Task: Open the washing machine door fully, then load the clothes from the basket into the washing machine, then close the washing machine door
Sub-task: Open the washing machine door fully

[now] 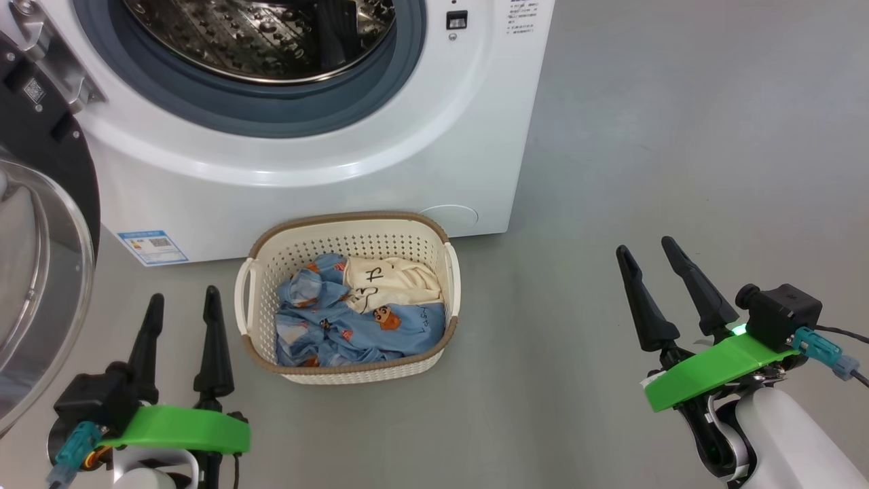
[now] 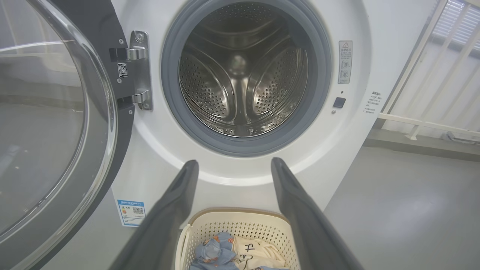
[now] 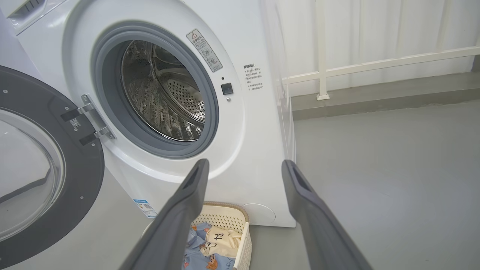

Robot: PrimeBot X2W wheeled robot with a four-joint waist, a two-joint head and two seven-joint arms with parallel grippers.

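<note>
The white washing machine (image 1: 326,170) stands ahead with its steel drum (image 2: 240,75) bare inside the grey ring. Its black door (image 1: 41,224) with the clear bowl window is swung wide open to the left. On the floor right in front sits the cream basket (image 1: 268,251), holding the clothes (image 1: 353,319): light blue printed fabric with a cream garment on top. My left gripper (image 1: 184,299) hovers just left of the basket, open and holding nothing. Well to the right of the basket, my right gripper (image 1: 647,246) is open too, nothing between its fingers.
Grey floor (image 1: 679,136) spreads to the right of the machine. A white railing (image 3: 375,63) and a low step run along the wall beyond it. The open door (image 2: 48,123) takes up the space left of the basket.
</note>
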